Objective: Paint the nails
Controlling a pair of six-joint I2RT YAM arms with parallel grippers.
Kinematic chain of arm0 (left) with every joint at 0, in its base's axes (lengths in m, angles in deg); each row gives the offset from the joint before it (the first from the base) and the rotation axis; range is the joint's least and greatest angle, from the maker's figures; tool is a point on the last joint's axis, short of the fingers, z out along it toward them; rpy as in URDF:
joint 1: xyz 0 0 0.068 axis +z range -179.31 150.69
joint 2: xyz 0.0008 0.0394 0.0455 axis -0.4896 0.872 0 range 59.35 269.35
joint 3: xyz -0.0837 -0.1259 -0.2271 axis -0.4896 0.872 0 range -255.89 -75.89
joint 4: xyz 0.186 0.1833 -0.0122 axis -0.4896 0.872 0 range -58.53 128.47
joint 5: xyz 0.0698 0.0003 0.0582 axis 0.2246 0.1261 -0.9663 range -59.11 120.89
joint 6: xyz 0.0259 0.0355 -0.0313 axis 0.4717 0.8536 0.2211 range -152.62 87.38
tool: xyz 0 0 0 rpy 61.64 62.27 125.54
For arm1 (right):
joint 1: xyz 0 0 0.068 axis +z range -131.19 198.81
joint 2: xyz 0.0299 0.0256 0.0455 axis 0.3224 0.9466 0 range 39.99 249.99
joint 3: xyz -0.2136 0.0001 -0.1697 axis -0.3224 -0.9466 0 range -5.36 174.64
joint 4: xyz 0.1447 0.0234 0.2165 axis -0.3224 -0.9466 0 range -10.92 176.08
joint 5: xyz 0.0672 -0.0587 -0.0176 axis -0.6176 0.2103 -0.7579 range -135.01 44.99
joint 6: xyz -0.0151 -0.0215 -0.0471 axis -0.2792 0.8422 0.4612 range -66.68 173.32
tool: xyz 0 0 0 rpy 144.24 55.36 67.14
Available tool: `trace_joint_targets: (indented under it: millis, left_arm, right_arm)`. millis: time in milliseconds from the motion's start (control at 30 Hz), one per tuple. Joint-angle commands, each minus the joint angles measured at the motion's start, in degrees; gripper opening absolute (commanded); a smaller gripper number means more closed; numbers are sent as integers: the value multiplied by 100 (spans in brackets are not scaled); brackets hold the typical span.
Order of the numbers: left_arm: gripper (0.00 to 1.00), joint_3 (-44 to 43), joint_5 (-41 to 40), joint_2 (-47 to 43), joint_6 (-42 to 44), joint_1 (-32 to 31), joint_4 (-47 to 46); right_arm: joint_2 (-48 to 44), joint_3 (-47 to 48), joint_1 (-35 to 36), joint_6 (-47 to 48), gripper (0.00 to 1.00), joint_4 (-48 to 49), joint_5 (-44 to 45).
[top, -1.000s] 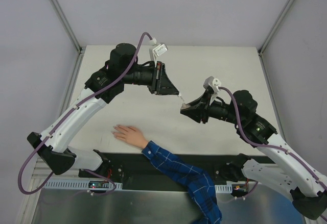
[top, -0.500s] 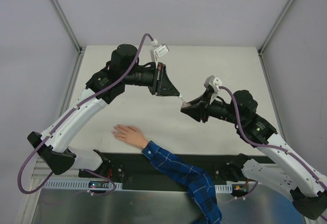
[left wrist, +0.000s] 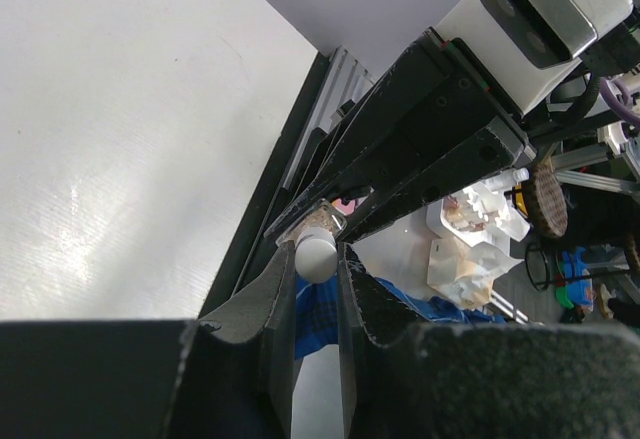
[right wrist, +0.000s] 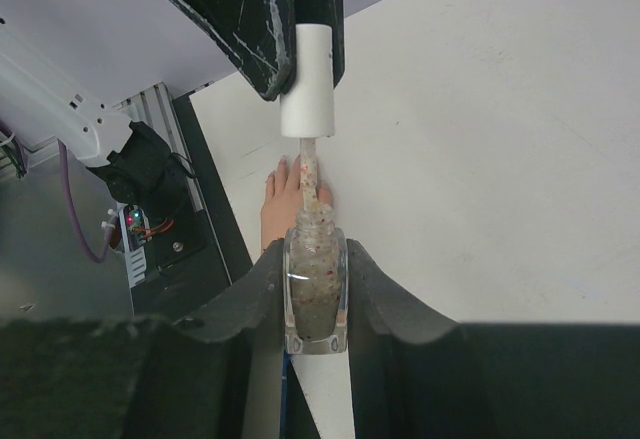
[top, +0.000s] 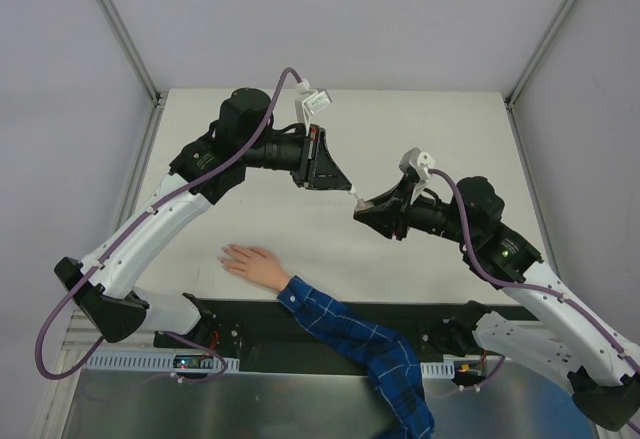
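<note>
A small clear bottle [right wrist: 316,279] of speckled polish stands between the fingers of my right gripper [right wrist: 316,249], which is shut on it. My left gripper [left wrist: 315,254] is shut on the white cap [left wrist: 315,256] just above the bottle's neck. The brush stem [right wrist: 309,174] under the cap [right wrist: 307,79] reaches down into the neck. In the top view the two grippers meet mid-table, left [top: 345,187] and right [top: 360,209]. The pale hand [top: 250,262] with its blue plaid sleeve [top: 350,339] lies flat near the front edge. Its nails are too small to make out.
A black strip [top: 250,314] runs along the table's near edge under the sleeve. The white table [top: 430,129] is bounded by metal frame posts [top: 150,89] at its back corners. The hand [right wrist: 283,209] lies below and beyond the held bottle.
My left wrist has come down a little. The bottle and the hand stay where they were.
</note>
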Motion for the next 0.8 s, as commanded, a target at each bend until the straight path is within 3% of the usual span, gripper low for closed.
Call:
trace_joint_targets:
  millis: [0,767]
  left_arm:
    - [0,-41,154,-18,21,-75,-107]
    - [0,-164,-206,-18,118,-145,139]
  right_arm:
    - [-41,267,6,-17,0,393,-100]
    - [12,267,-2,-52,0,464,-232]
